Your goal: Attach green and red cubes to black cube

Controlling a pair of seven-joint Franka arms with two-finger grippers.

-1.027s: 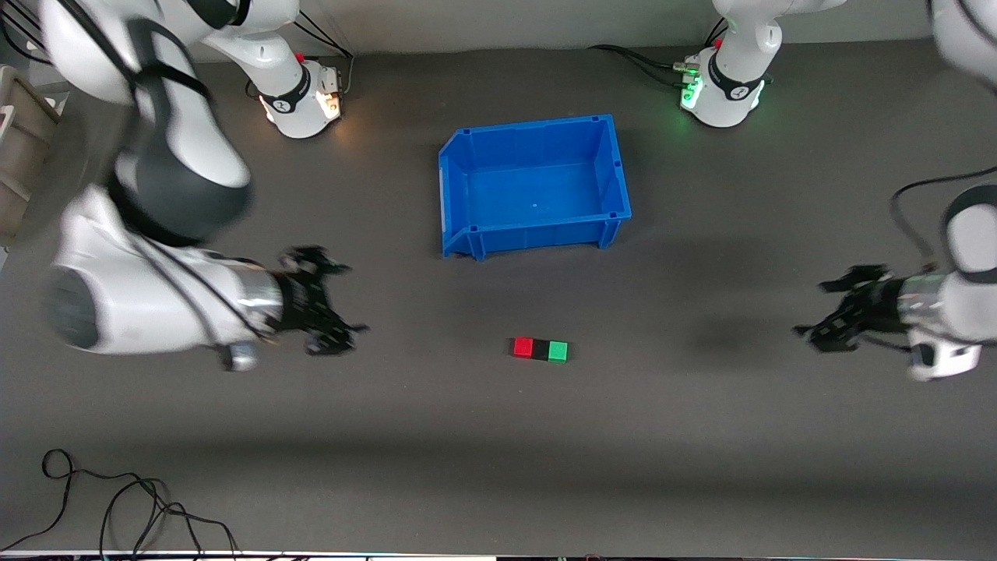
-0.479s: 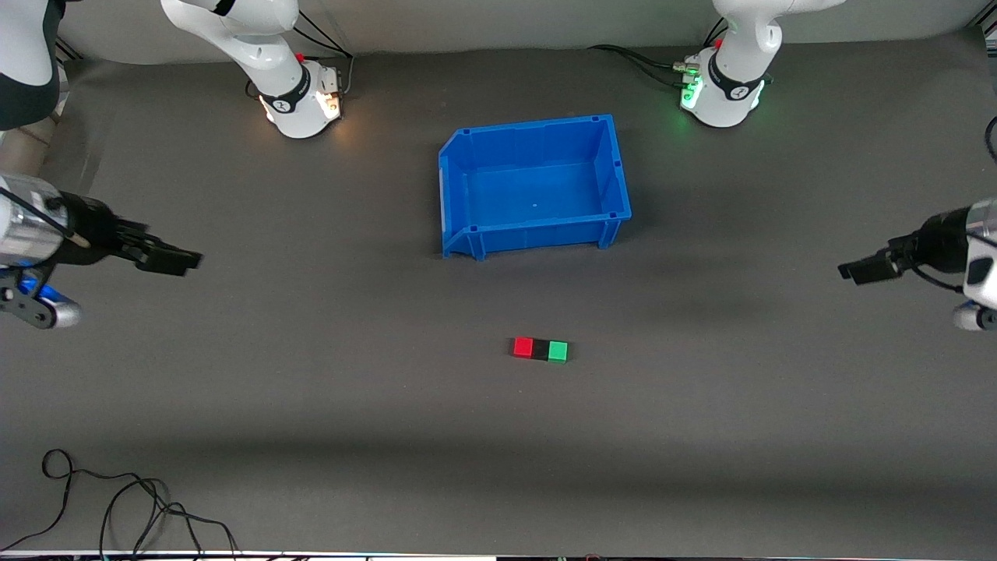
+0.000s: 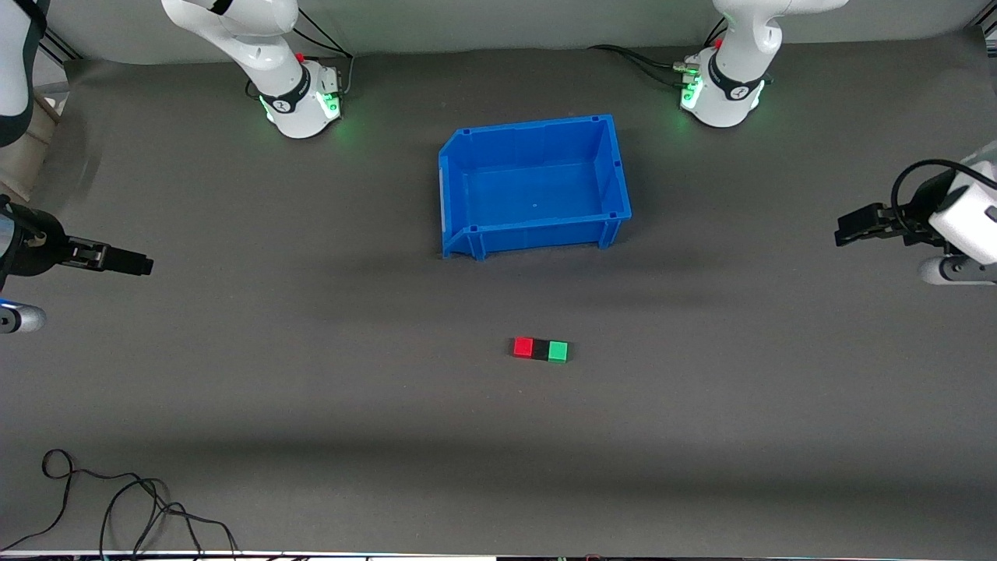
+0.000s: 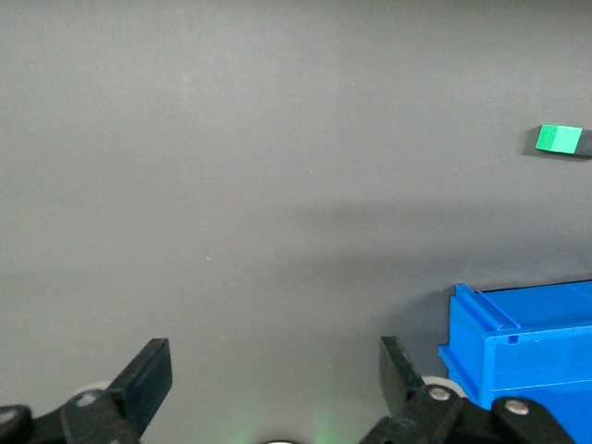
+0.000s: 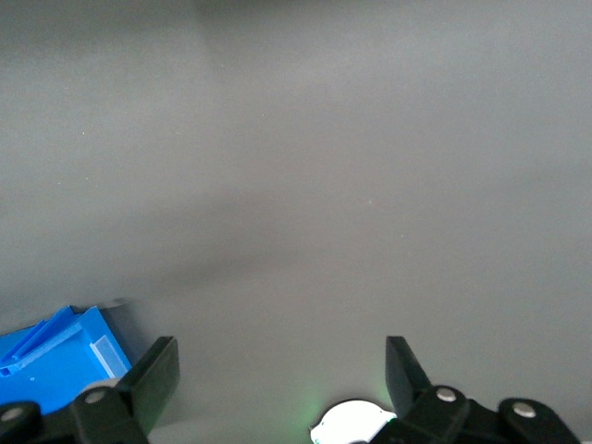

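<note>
The left gripper (image 3: 849, 231) hangs over the tabletop (image 3: 701, 436) at the left arm's end, well apart from the blue bin (image 3: 612, 167), its fingers (image 4: 148, 375) spread wide and holding nothing; the right gripper (image 3: 128, 261) hangs over the right arm's end, equally far from the bin, likewise released, its fingers (image 5: 153, 370) parted and bare. Nearer to the front camera than the bin lies a row of three: the red cube (image 3: 523, 347), the black cube (image 3: 540, 350) and the green cube (image 3: 558, 351), each coloured cube touching one face of the black one, red toward the right arm's end and green toward the left arm's. The attachment thus appears complete, and the step in hand is judged to be withdrawal. To finish it well, both arms should keep high and well apart from the row, so that no finger or cable brushes the cubes and breaks the joints; whether the faces truly hold cannot be told.
</note>
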